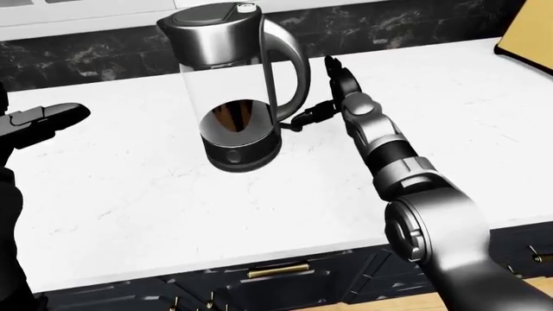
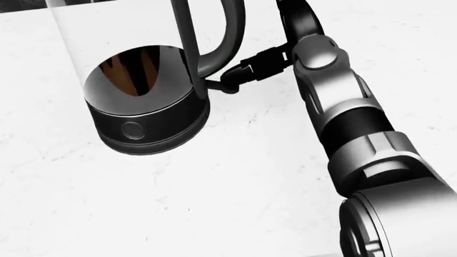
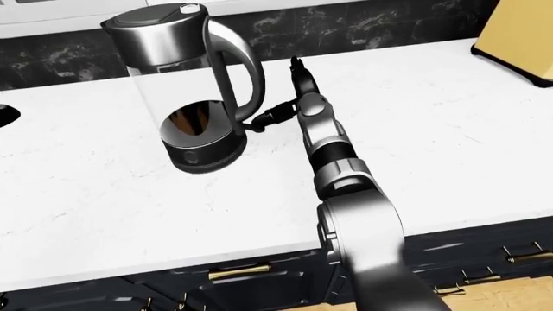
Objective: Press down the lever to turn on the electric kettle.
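Note:
The electric kettle (image 1: 233, 78) has a clear glass body, a steel lid and handle, and a black base (image 2: 146, 128). It stands upright on the white counter (image 1: 129, 194). Its small black lever (image 2: 223, 85) sticks out to the right at the foot of the handle. My right hand (image 1: 314, 91) reaches in from the lower right. One black finger (image 2: 257, 63) lies on top of the lever's knob, while the other fingers point upward, spread open. At the left edge of the left-eye view my left hand (image 1: 43, 118) hovers flat, open and well clear of the kettle.
A tan block (image 1: 529, 32) stands at the counter's top right corner. A dark marble backsplash (image 1: 389, 26) runs behind the counter. Navy drawers with brass handles (image 1: 277, 271) sit below the counter's near edge.

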